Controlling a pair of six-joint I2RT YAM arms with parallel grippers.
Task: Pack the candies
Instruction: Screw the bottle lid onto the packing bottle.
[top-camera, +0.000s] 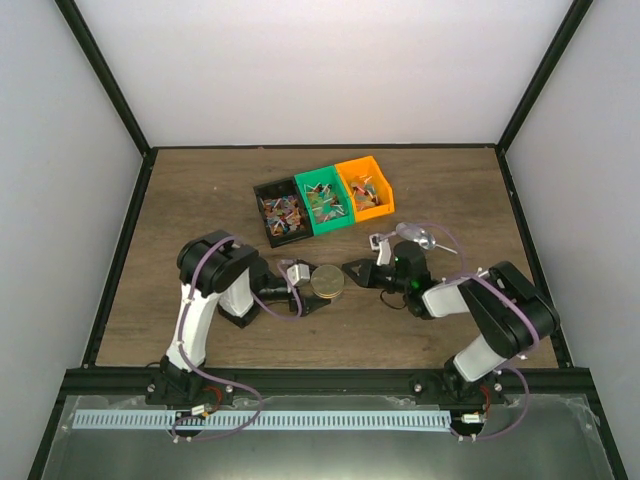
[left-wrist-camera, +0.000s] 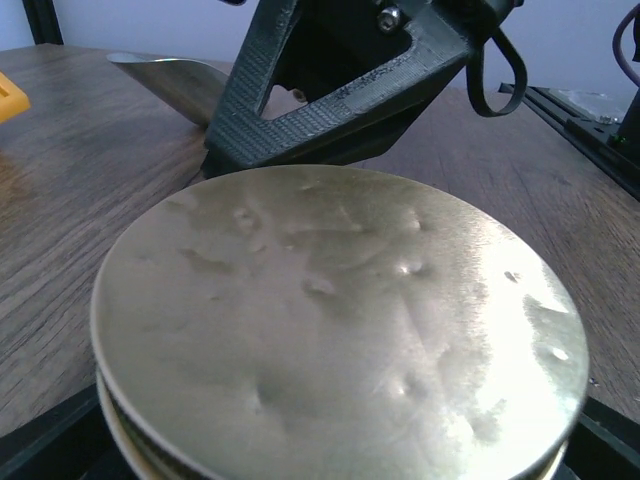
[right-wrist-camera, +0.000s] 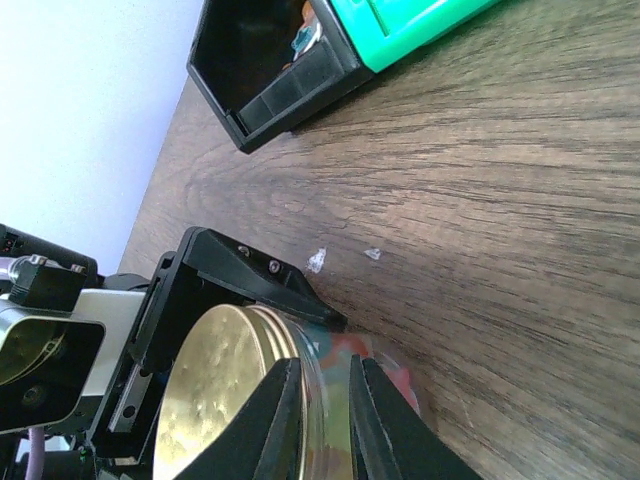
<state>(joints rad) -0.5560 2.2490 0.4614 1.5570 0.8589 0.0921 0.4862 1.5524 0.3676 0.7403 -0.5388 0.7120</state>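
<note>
Lid (left-wrist-camera: 340, 330) caps a jar (right-wrist-camera: 345, 348) clamped in the left gripper (top-camera: 312, 285). Right gripper (right-wrist-camera: 328, 375), nearly shut, sits at its rim; whether it grips is unclear. Candies (top-camera: 320, 203) fill bins (top-camera: 375, 212) toward the worktop's far edge. A slipping twist could tip the jar.

No legible text, brand, number or sign in any view. Wrappers of the candies (top-camera: 280, 212) are too small to read; the lidded jar (left-wrist-camera: 340, 330) shows bare metal.
</note>
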